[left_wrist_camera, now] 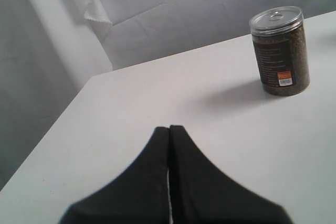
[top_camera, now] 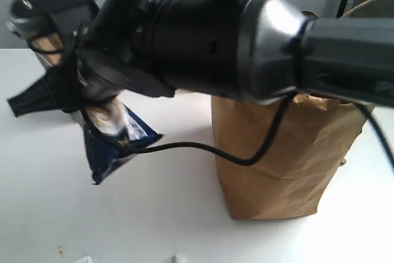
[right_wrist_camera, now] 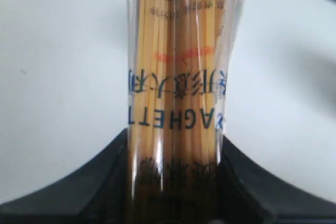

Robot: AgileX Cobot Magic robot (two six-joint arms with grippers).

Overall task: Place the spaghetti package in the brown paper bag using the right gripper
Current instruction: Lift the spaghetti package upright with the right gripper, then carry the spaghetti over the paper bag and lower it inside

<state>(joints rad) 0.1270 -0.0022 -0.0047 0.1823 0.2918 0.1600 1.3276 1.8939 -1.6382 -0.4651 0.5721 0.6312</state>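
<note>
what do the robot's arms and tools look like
The right arm is a thick black cylinder with a shiny silver band leading into a dark grey link. A thin black cable loops beneath it. The right tool has matte black, curved fingers. The left tool shows two black fingers tapering to a point. No lettering is readable on the arms or tools.

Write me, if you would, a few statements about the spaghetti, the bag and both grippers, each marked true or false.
1. The right gripper is clamped on the spaghetti. True.
2. The spaghetti is inside the bag. False: it hangs outside, to the bag's side.
3. The left gripper is open. False: its jaws are shut, holding nothing.
4. A jar stands upright on the table. True.
5. The bag lies flat. False: it stands upright.
</note>
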